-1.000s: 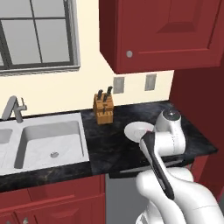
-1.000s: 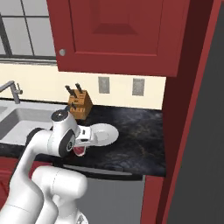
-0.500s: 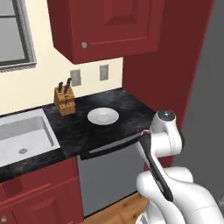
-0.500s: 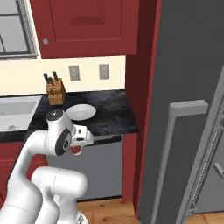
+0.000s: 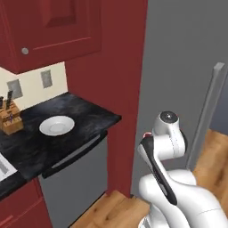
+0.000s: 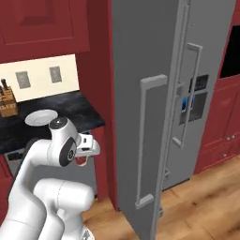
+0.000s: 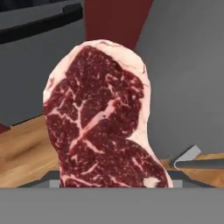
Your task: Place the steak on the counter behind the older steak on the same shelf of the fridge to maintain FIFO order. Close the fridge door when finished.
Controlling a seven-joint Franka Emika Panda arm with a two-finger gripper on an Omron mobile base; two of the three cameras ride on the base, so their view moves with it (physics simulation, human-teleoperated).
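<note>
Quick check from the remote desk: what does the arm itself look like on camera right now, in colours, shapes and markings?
The arm is glossy white, built of rounded, bulbous links. A dark grey round cap tops one joint, and a black strip runs along a lower link. The gripper end is a small white block with dark details. No loose cables show.

The steak stands up out of the claw, dark red with pale marbling and a pinkish fat rim, its lower end running down out of sight, so the grip itself is hidden. Beyond it lies a grey panel with a dark bar handle, a dark red upright, and a plain grey surface. Wooden floor shows beneath, with a grey bar end low on the other side.
</note>
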